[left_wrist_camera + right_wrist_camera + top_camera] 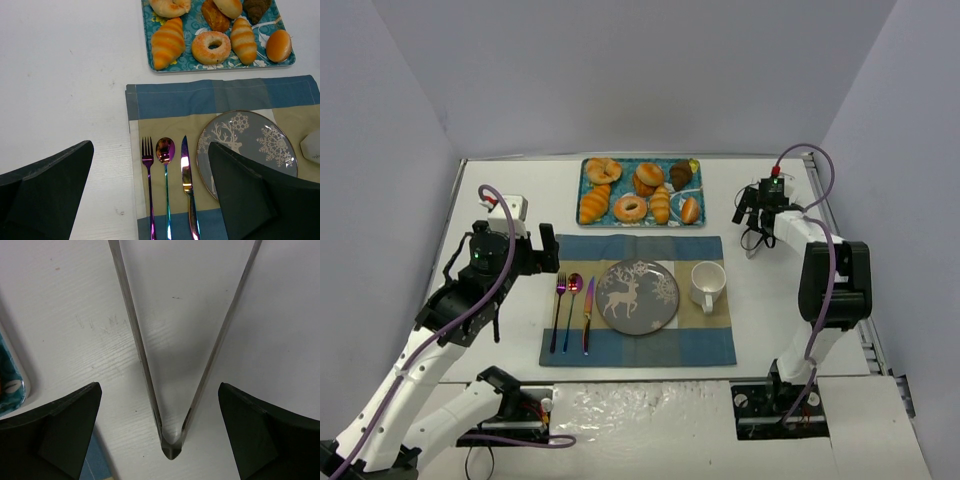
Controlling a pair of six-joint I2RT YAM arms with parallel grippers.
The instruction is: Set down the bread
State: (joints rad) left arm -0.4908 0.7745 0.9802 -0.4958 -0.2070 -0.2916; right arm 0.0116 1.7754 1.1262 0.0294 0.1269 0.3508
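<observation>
The bread lies on a teal patterned tray [588,222] at the back of the table. It is a round ring-topped bun [603,169] [170,6] and a long ridged golden roll [594,205] [168,43]. My left gripper [548,255] [151,147] hangs open above the left edge of the placemat, over the cutlery, holding nothing. My right gripper [748,208] [159,395] is open just right of the tray. It is low over a pair of metal tongs [170,447] that lie flat on the white table, with the tongs' hinge end between its fingers and not gripped.
More pastries share the tray: a glazed ring donut [630,208], a second ridged roll [660,204], a dark brown croissant [681,174]. A blue-and-tan placemat [638,348] carries a grey deer plate [666,275], a white mug [707,285], and a fork [147,165], spoon [165,150] and knife [185,170].
</observation>
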